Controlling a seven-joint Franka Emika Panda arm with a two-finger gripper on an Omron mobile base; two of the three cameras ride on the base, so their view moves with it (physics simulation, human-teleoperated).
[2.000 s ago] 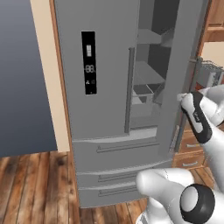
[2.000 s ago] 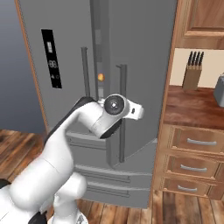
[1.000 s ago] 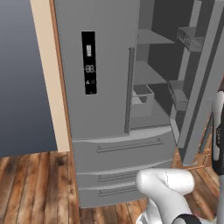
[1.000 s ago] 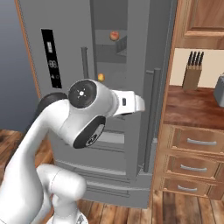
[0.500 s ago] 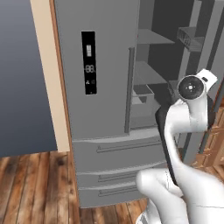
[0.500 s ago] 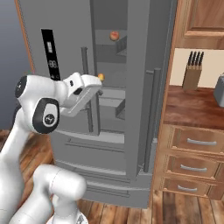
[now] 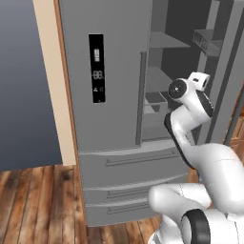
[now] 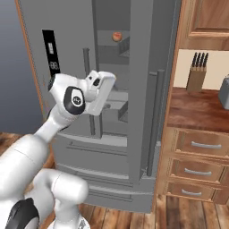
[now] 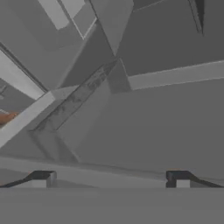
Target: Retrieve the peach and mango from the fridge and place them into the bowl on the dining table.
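Observation:
The grey fridge point(image 7: 114, 71) has its left door closed and its right door point(image 8: 154, 89) swung open. On an upper shelf inside lies one small round reddish-orange fruit point(image 8: 117, 36); I cannot tell whether it is the peach or the mango. My hand point(image 8: 105, 87) hovers in front of the open compartment at mid-shelf height, well below that fruit. In the hand view my gripper point(image 9: 109, 177) is open, its fingertips point(image 9: 41, 177) wide apart with nothing between them, facing grey shelves and bins. The bowl and the dining table are out of view.
The open door's edge and long handle point(image 8: 152, 125) stand just right of my hand. Beyond it are wooden drawers point(image 8: 197, 147), a counter with a knife block point(image 8: 197, 71) and a toaster point(image 8: 225, 96). Fridge drawers point(image 7: 128, 162) lie below, above a plank floor point(image 7: 38, 205).
The arm has swung round in front of the open compartment and the hand has turned towards the shelves. The jaws have stayed wide. The right fridge door has swung further open.

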